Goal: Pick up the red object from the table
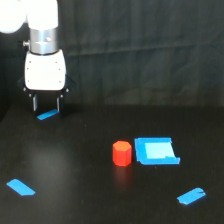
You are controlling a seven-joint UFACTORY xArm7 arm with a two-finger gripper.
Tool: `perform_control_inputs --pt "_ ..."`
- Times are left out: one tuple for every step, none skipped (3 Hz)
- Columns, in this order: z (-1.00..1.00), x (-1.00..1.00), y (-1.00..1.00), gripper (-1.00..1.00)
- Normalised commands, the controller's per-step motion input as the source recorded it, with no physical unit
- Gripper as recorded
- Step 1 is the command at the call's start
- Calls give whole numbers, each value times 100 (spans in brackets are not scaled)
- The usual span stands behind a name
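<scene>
The red object stands upright on the table, a short block with faceted sides and a flat top, well apart from the gripper and lying below it in the picture and off toward the exterior view's right. Nothing touches it except the table under it. Just beside it, on the side farther from the gripper, lies a blue square piece, larger and flatter, with only a thin dark gap between the two; whether they actually touch cannot be told. Farther out from the gripper still, a blue tape strip lies near the front of the table toward the exterior view's right, and another strip lies toward the front on the exterior view's left. A third strip sits almost directly under the gripper's fingertips. The gripper hangs from the white arm, pointing down, with its two thin fingers apart and nothing between them; it seems to hover a little above the table, though its height is hard to judge. As far as this shows, the task is at its start: the block is untouched and not grasped. Left to do are the whole approach across the table, lowering the fingers around the block clear of the blue piece, closing, and lifting.
</scene>
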Motion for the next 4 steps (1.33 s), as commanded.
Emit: perform_control_inputs --pt "-1 74 -26 98" --pt "-2 83 -34 98" --pt "15 96 -58 97" --pt "-15 94 -64 100"
